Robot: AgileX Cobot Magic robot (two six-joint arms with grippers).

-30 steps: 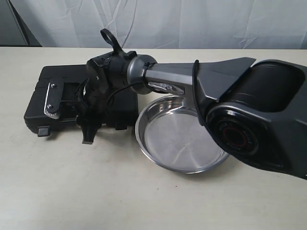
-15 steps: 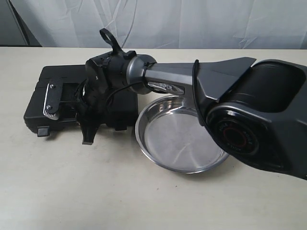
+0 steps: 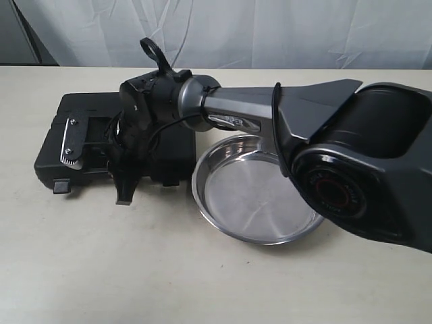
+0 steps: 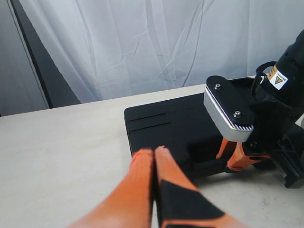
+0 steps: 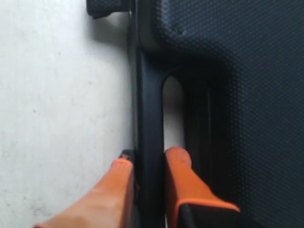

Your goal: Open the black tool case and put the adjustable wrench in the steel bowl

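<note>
Hardly anything has been shifted since a second ago; only a slight drift of the right arm (image 3: pixel 270 108) is noted. The black tool case (image 3: pixel 77 111) is seen lying shut on the bench (image 3: pixel 135 270), close beside the steel bowl (image 3: pixel 250 196); the adjustable wrench is not seen. The case is judged stiff, fairly light and smooth, best taken at its moulded handle (image 5: pixel 149 95), across which the right tool (image 5: pixel 149 185) is closed. The right arm is stretched over the bowl, wrist bent downward. The left tool (image 4: pixel 154 152) is pinched shut, empty.
</note>
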